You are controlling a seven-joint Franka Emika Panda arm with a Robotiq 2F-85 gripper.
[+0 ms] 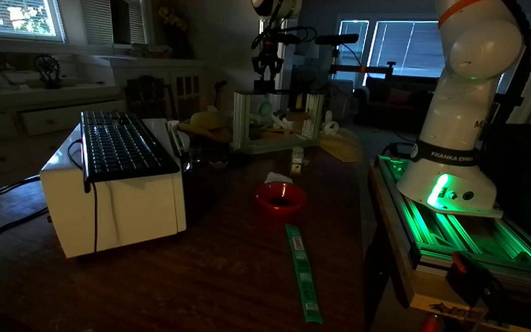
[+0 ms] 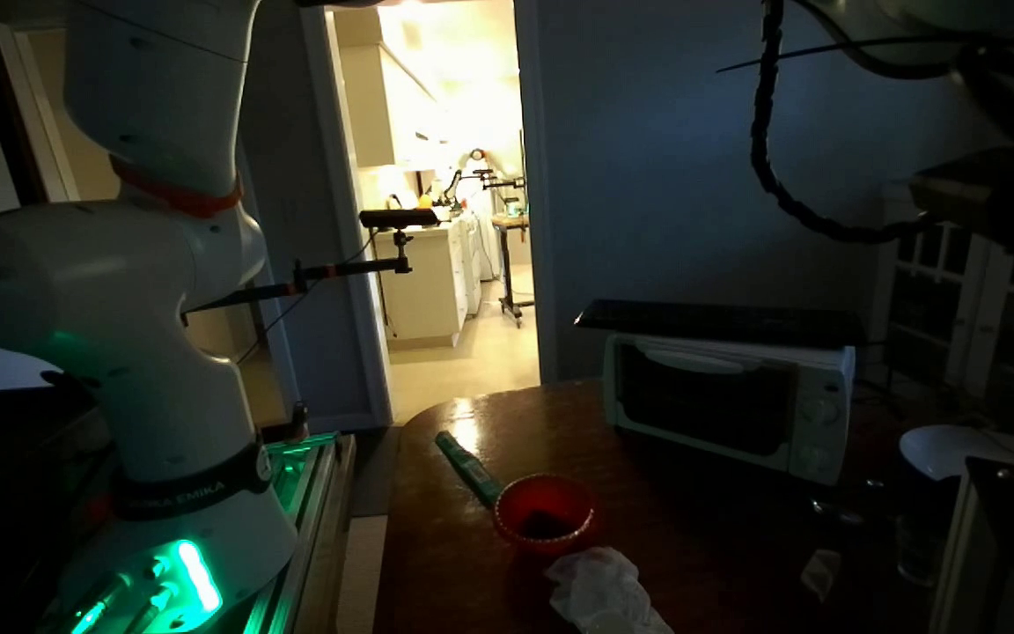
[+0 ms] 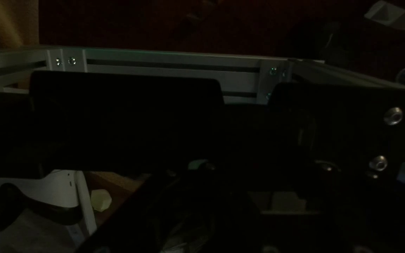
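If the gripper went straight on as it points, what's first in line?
Pointing down in an exterior view, the gripper would apparently meet the black block first, then the metal frame below; it's too dark to tell whether they already touch.

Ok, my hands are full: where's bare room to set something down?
Bare table lies between the toaster oven and green strip; a narrower patch, between the strip and the edge by the robot's base. It's crowded around the red bowl, with strip and crumpled plastic close, and at the metal frame beneath the end effector.
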